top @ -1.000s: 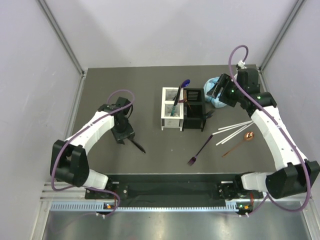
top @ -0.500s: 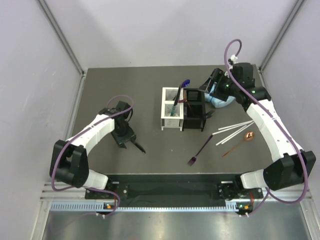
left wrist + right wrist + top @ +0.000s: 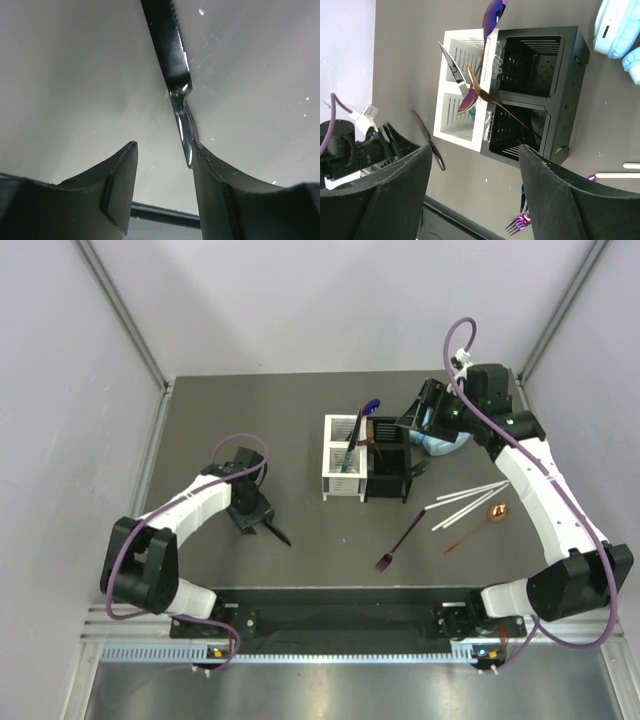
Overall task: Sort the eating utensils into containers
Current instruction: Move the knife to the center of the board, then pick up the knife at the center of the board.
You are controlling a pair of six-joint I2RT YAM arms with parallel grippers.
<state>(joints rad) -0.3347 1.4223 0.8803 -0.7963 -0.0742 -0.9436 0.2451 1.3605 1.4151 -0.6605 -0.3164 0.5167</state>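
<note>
A dark serrated knife (image 3: 278, 534) lies on the table at the left. My left gripper (image 3: 256, 518) is low over its handle end and open. In the left wrist view the knife (image 3: 175, 75) runs away from my left gripper (image 3: 162, 145), and its handle tip lies against the inside of the right finger (image 3: 210, 180). My right gripper (image 3: 408, 420) is open and empty above the black caddy (image 3: 388, 462). The white caddy (image 3: 342, 480) holds a purple-blue spoon (image 3: 495, 12) and a knife (image 3: 452, 65), the black one a copper fork (image 3: 492, 100). A purple fork (image 3: 400, 538) lies on the table.
Light-blue headphones (image 3: 440, 438) lie to the right of the black caddy, under the right wrist. White sticks (image 3: 465, 502) and a copper spoon (image 3: 482, 524) lie at the right. Grey walls close in both sides. The arm bases stand at the near edge.
My right gripper has swung left from over the headphones to above the black caddy. My left gripper has slid a little toward the near edge, closer to the knife's handle.
</note>
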